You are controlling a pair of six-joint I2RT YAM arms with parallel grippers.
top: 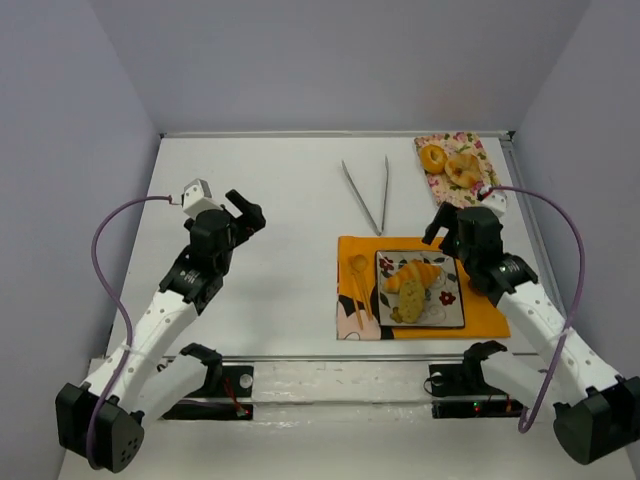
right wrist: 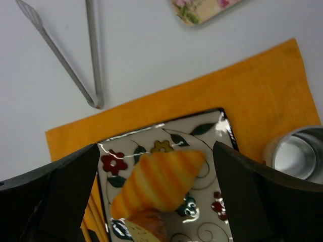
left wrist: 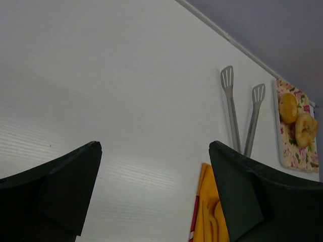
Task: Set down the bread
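Observation:
The golden-orange ridged croissant (top: 411, 274) lies on a square flowered plate (top: 452, 316) on an orange napkin (top: 488, 318). The tan-greenish speckled slice (top: 407, 303) lies beside it on the same plate. In the right wrist view the croissant (right wrist: 160, 180) sits between my open fingers, with an end of the slice (right wrist: 146, 227) below it. My right gripper (top: 446, 226) is open and empty, raised at the plate's far right corner. My left gripper (top: 243, 212) is open and empty over bare table far to the left.
Metal tongs (top: 368, 195) lie behind the napkin. A floral board (top: 480, 152) at the back right carries a round bun (top: 433, 157) and a ring pastry (top: 463, 170). A wooden spoon (top: 357, 272) lies left of the plate. A metal cup (right wrist: 298, 154) stands at the plate's right.

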